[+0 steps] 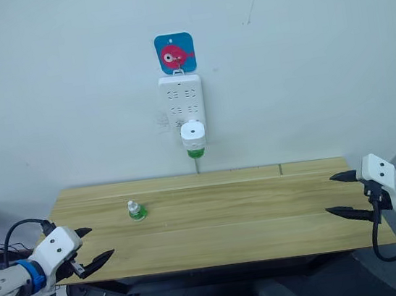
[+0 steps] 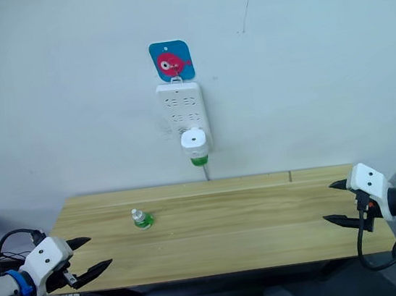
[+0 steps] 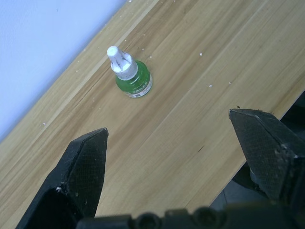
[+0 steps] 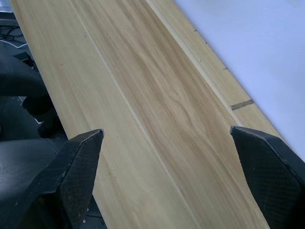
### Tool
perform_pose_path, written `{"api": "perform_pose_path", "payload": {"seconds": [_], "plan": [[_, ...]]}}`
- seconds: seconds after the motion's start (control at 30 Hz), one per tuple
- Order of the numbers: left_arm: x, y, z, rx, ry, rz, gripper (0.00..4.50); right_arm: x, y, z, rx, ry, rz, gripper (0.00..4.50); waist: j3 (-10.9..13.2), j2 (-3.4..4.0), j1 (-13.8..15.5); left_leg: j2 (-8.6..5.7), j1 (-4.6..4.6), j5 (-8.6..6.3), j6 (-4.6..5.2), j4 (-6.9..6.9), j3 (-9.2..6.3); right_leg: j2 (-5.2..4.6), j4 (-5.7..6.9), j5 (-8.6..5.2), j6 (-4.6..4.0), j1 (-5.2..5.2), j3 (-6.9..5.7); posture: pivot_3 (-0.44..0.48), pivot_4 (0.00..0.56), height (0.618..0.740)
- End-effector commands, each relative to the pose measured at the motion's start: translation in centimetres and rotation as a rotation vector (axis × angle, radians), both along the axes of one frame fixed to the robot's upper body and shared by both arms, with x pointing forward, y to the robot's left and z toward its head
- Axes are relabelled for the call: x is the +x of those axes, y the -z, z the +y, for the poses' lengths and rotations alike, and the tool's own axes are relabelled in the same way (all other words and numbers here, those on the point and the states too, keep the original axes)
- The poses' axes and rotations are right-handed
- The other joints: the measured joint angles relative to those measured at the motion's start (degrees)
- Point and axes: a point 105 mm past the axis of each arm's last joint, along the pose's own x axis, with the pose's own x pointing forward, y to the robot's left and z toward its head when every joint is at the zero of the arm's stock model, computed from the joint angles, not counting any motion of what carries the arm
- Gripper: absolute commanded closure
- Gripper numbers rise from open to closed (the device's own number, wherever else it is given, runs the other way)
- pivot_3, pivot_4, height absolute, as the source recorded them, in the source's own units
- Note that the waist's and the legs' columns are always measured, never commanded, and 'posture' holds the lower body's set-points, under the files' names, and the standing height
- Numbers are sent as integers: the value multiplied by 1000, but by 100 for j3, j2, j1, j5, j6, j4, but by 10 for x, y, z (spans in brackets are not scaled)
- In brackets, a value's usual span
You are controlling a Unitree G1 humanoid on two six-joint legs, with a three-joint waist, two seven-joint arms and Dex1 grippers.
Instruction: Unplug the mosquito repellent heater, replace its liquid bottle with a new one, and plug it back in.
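Wooden table (image 1: 265, 212) against white wall (image 1: 319, 66); power strip (image 1: 182, 100) hung above.

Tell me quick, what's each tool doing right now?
Left tool: open, holding nothing.
Right tool: open, holding nothing.

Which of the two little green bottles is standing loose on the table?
The capped green bottle near the left tool. The other bottle hangs under the white heater plugged in on the wall.

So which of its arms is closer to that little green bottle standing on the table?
The left. The left gripper hovers at the table's front left corner, a short way in front of the green bottle. The right gripper is at the table's far right end, much farther away.
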Motion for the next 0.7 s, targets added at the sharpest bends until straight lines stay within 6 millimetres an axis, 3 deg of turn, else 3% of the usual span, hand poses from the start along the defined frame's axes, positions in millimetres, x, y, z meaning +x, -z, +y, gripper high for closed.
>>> {"api": "perform_pose_path", "payload": {"seconds": [0.03,0.4,0.7], "plan": [[3,-13,-5,-19,19,-23,0,3,-10,0,-6,-12,-40,43,1,-1,0,0,0,0,0,0,0,0,0,0,0,0,0,3,64,704],[3,-24,-9,-109,24,-10,0,0,-6,-5,-3,-14,-38,43,5,-4,-2,0,0,0,0,1,0,0,0,-1,-2,1,-1,0,67,704],[11,-31,4,-103,-29,-67,0,0,-4,-6,0,-10,-39,43,6,-5,-7,0,1,0,0,1,0,0,0,-1,-1,1,0,-4,64,704]]}}
